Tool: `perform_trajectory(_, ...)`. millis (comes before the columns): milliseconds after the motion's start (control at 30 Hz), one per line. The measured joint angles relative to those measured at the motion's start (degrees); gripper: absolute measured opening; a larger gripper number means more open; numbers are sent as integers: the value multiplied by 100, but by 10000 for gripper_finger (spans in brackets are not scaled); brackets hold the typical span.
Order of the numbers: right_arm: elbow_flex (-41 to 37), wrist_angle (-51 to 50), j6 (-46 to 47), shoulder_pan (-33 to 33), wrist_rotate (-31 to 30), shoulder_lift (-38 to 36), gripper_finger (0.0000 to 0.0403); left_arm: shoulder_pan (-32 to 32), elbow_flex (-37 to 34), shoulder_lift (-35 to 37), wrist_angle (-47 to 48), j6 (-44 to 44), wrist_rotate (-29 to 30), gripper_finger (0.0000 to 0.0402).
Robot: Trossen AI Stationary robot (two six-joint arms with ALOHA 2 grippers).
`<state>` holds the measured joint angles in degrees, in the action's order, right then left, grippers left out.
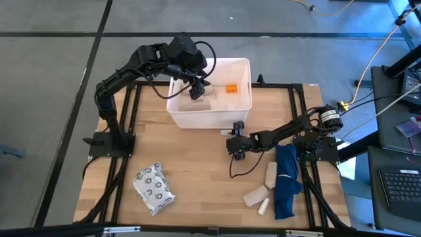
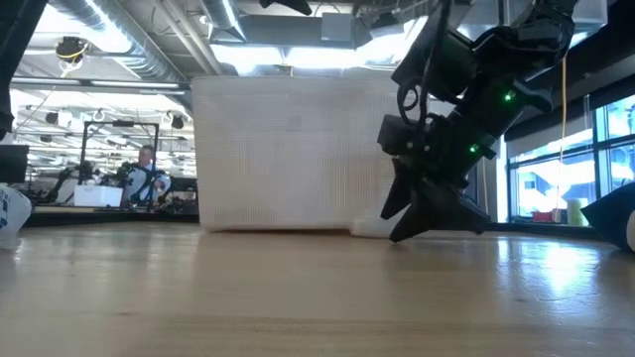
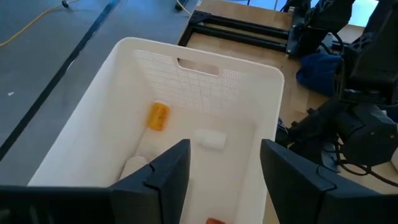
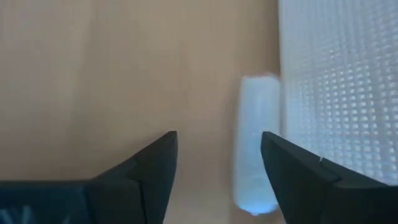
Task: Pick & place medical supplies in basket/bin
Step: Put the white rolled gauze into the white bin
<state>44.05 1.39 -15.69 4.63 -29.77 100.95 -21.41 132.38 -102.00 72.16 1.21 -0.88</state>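
The white bin [image 1: 210,108] stands at the table's far middle. It holds an orange bottle [image 3: 159,116] and two white rolls [image 3: 210,139], [image 3: 134,167]. My left gripper [image 3: 224,143] hangs open above the bin [image 3: 267,81], with nothing between its fingers. A white roll [image 4: 256,143] lies on the table along the foot of the bin's near wall [image 4: 339,93]. My right gripper [image 4: 217,134] is low at the table and open, pointing toward the table's left. The roll [image 2: 369,228] lies just ahead of the finger nearer the bin. My right gripper [image 1: 235,137] slants down along the bin's near wall, with the roll's near end [image 4: 252,199] beside its bin-side finger [image 4: 298,180]. Whether that finger touches the roll I cannot tell. The roll lies flat on the table.
A crinkly grey packet [image 1: 153,187] lies at the near left. A long dark-blue cloth [image 1: 286,181] lies at the near right, with three beige rolls [image 1: 271,172], [image 1: 255,195], [image 1: 264,206] beside it. Black frame rails [image 1: 299,105] run along both sides of the table.
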Motion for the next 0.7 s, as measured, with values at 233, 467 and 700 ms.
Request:
perform_trajectory(233,3,60,-245,-35,-698,-2,225,0,0,0,2,0,1,186)
perform_trajectory(467,5,58,-169,-77,-303,-7,229,0,0,0,22,0,-1,186)
perform_trajectory(700,14,79,-284,-171,-438,-13,229,0,0,0,37,2,-1,186)
